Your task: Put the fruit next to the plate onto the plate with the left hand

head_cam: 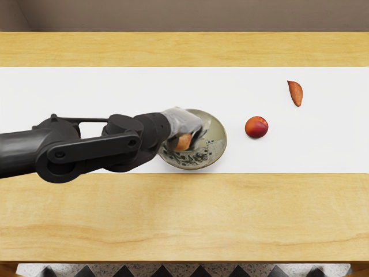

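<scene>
My left arm reaches in from the left edge, and its hand (pixel 187 134) hovers over the left half of the patterned plate (pixel 214 141). The fingers are curled around a small orange fruit (pixel 183 142), which sits low over the plate's inner surface; whether it touches the plate I cannot tell. Much of the fruit and the plate's left rim are hidden by the hand. My right arm does not show.
A red round fruit (pixel 256 127) lies on the white runner (pixel 115 92) just right of the plate. An orange-brown elongated piece (pixel 295 93) lies farther right and back. Wooden table strips border the runner in front and behind.
</scene>
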Robot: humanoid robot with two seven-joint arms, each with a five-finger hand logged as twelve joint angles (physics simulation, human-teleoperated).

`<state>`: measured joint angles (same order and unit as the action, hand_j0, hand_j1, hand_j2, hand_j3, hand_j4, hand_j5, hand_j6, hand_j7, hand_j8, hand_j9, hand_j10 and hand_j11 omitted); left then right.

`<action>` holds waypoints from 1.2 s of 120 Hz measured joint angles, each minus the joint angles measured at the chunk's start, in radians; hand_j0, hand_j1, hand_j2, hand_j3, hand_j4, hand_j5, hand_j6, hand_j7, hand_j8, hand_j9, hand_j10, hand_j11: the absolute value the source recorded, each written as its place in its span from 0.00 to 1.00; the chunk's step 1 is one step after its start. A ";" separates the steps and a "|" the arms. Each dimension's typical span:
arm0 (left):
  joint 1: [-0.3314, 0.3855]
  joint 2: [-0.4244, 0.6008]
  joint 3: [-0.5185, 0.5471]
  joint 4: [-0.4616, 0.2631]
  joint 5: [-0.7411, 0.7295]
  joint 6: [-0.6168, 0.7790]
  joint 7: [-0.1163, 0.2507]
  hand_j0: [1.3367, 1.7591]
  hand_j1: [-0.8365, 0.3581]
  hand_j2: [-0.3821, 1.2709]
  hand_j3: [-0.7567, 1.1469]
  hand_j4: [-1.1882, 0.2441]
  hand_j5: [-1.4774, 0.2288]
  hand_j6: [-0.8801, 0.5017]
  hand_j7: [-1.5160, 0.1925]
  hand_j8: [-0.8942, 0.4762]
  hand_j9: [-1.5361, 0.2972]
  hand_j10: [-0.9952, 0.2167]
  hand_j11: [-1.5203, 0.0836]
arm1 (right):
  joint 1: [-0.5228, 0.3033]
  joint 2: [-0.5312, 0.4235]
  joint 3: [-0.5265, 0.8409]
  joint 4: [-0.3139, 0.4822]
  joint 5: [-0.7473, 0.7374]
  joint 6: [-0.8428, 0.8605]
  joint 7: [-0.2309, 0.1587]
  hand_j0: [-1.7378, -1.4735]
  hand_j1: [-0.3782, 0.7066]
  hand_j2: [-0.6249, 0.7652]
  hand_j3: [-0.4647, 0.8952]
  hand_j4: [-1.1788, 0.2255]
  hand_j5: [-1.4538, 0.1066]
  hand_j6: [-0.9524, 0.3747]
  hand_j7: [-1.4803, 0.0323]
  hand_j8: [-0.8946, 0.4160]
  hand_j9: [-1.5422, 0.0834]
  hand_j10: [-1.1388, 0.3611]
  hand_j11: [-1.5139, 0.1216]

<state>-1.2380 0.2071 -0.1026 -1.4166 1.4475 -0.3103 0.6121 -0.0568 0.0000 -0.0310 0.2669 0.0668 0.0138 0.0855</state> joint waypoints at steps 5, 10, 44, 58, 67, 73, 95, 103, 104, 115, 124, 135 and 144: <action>0.000 -0.002 0.002 0.006 0.000 0.011 0.000 0.73 0.51 0.36 0.40 0.38 0.22 0.40 0.25 0.42 0.25 0.24 0.28 | 0.000 0.000 0.000 0.000 0.000 0.000 0.000 0.30 0.07 0.44 0.34 0.81 0.90 0.69 0.95 0.65 0.92 0.74 0.90; 0.000 -0.007 0.003 0.011 0.000 0.024 -0.001 0.73 0.55 0.35 0.40 0.42 0.30 0.40 0.33 0.43 0.32 0.25 0.37 | 0.000 0.000 0.000 0.000 0.000 0.000 0.000 0.30 0.07 0.44 0.34 0.81 0.90 0.69 0.95 0.65 0.92 0.74 0.90; -0.025 -0.003 -0.001 0.019 -0.061 0.044 -0.001 0.75 0.69 0.28 0.40 0.59 0.58 0.45 0.60 0.46 0.57 0.52 0.65 | 0.000 0.000 0.000 0.000 0.000 0.000 0.000 0.30 0.07 0.44 0.34 0.81 0.90 0.69 0.95 0.65 0.92 0.74 0.90; -0.063 0.033 -0.017 0.020 -0.152 0.041 -0.001 0.76 0.71 0.27 0.40 0.62 0.62 0.45 0.64 0.46 0.61 0.56 0.69 | 0.000 0.000 0.000 0.000 0.000 0.000 0.000 0.30 0.07 0.44 0.34 0.81 0.90 0.69 0.95 0.65 0.92 0.74 0.90; -0.080 0.099 -0.042 0.004 -0.246 0.032 -0.001 0.76 0.72 0.27 0.40 0.63 0.64 0.45 0.66 0.46 0.62 0.57 0.70 | 0.000 0.000 0.000 0.000 0.000 0.000 0.000 0.30 0.07 0.44 0.34 0.81 0.90 0.69 0.95 0.65 0.92 0.74 0.90; -0.079 0.149 -0.076 -0.008 -0.340 0.008 -0.001 0.76 0.72 0.27 0.40 0.63 0.64 0.45 0.67 0.46 0.63 0.58 0.71 | 0.000 0.000 0.000 0.000 0.000 0.000 0.000 0.30 0.07 0.44 0.34 0.81 0.90 0.69 0.95 0.65 0.92 0.74 0.90; -0.051 0.481 -0.188 -0.035 -0.869 -0.189 -0.001 0.76 0.73 0.27 0.40 0.64 0.66 0.45 0.68 0.46 0.65 0.60 0.73 | 0.000 0.000 0.000 0.000 0.000 0.000 0.000 0.30 0.07 0.44 0.34 0.81 0.90 0.69 0.95 0.65 0.92 0.74 0.90; -0.008 0.547 -0.205 -0.037 -1.058 -0.242 -0.001 0.76 0.73 0.26 0.40 0.65 0.66 0.45 0.69 0.46 0.65 0.60 0.73 | 0.000 0.000 0.000 0.000 0.000 0.000 0.000 0.30 0.07 0.44 0.34 0.81 0.90 0.69 0.95 0.65 0.92 0.74 0.90; -0.002 0.555 -0.206 -0.037 -1.078 -0.246 -0.001 0.76 0.73 0.26 0.40 0.65 0.66 0.45 0.69 0.46 0.65 0.60 0.73 | 0.000 0.000 0.000 0.000 0.000 0.000 0.000 0.30 0.07 0.44 0.34 0.81 0.90 0.69 0.95 0.65 0.92 0.74 0.90; 0.082 0.639 -0.240 -0.035 -1.256 -0.278 -0.001 0.76 0.74 0.26 0.40 0.65 0.67 0.45 0.69 0.47 0.65 0.61 0.74 | 0.000 0.000 0.000 0.000 0.000 0.000 0.000 0.30 0.07 0.44 0.34 0.81 0.90 0.69 0.95 0.65 0.92 0.74 0.90; 0.138 0.700 -0.280 -0.026 -1.366 -0.290 -0.001 0.76 0.74 0.26 0.40 0.65 0.67 0.45 0.69 0.47 0.65 0.61 0.74 | 0.000 0.000 0.000 0.000 0.000 0.000 0.000 0.30 0.07 0.44 0.34 0.81 0.90 0.69 0.95 0.65 0.92 0.74 0.90; 0.189 0.718 -0.325 -0.007 -1.438 -0.297 -0.001 0.76 0.74 0.26 0.40 0.65 0.67 0.45 0.69 0.47 0.66 0.61 0.74 | 0.000 0.000 0.000 0.000 0.000 0.000 0.000 0.30 0.07 0.44 0.34 0.81 0.90 0.69 0.95 0.65 0.92 0.74 0.90; 0.192 0.718 -0.349 0.008 -1.465 -0.299 -0.001 0.76 0.74 0.26 0.40 0.65 0.67 0.45 0.69 0.47 0.66 0.61 0.74 | 0.000 0.000 0.000 0.000 0.000 0.000 0.000 0.30 0.07 0.44 0.34 0.81 0.90 0.69 0.95 0.65 0.92 0.74 0.90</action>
<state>-1.0455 0.9250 -0.4515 -1.4083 -0.0175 -0.6093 0.6109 -0.0567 0.0000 -0.0307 0.2674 0.0672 0.0138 0.0856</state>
